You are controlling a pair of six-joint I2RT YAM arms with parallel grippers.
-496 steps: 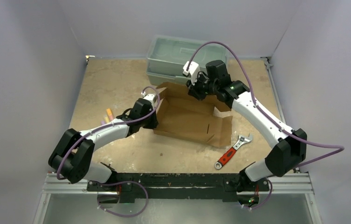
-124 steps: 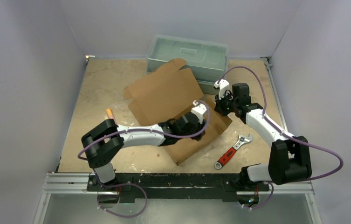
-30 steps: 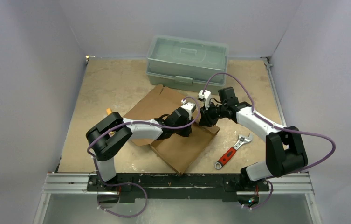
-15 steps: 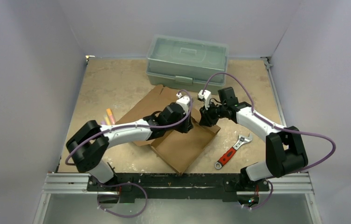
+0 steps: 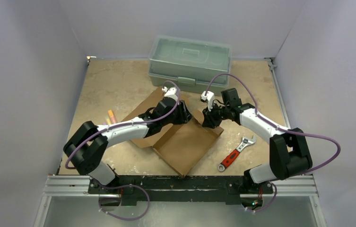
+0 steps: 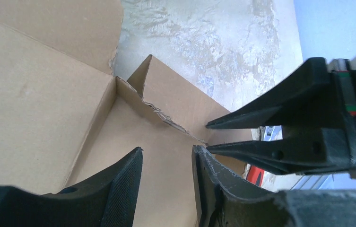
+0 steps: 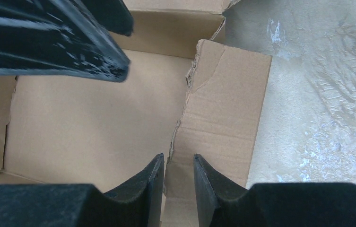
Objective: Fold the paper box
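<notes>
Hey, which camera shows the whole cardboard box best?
Top external: the paper box shows almost its full outline, base and spread flaps. Both wrist views give only close-ups of an inner corner and a flap.

The left tool [image 6: 166, 151] is seen parted over the paper box [image 6: 39, 109] floor; its torn wall edge lies between the right tool's open fingers, with the mottled surface [image 6: 204, 42] beyond.
</notes>
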